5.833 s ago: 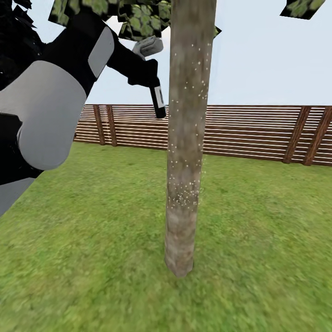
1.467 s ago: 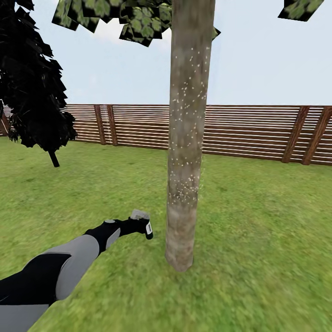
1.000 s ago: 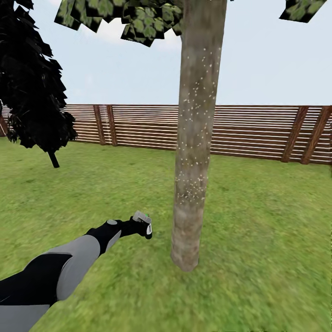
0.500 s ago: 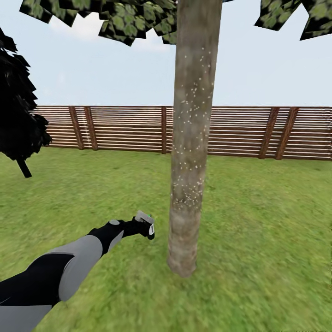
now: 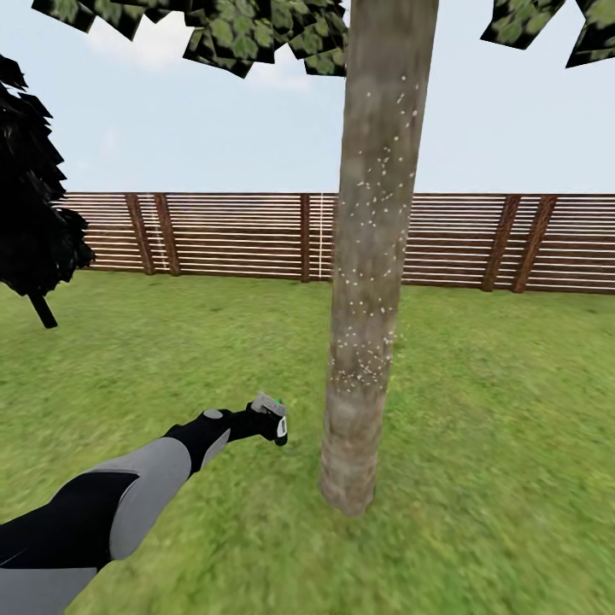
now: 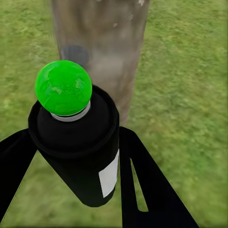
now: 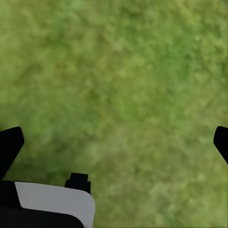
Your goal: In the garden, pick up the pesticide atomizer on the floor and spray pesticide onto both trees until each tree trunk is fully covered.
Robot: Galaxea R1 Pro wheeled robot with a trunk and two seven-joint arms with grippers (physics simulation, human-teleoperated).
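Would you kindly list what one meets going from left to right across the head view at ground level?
Dark cone-shaped tree → left arm → left gripper holding the pesticide atomizer → speckled tree trunk → open grass.

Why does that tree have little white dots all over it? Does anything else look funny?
The white specks cover the tree trunk from high up down to knee level; its base looks bare. Also, the atomizer top glows green.
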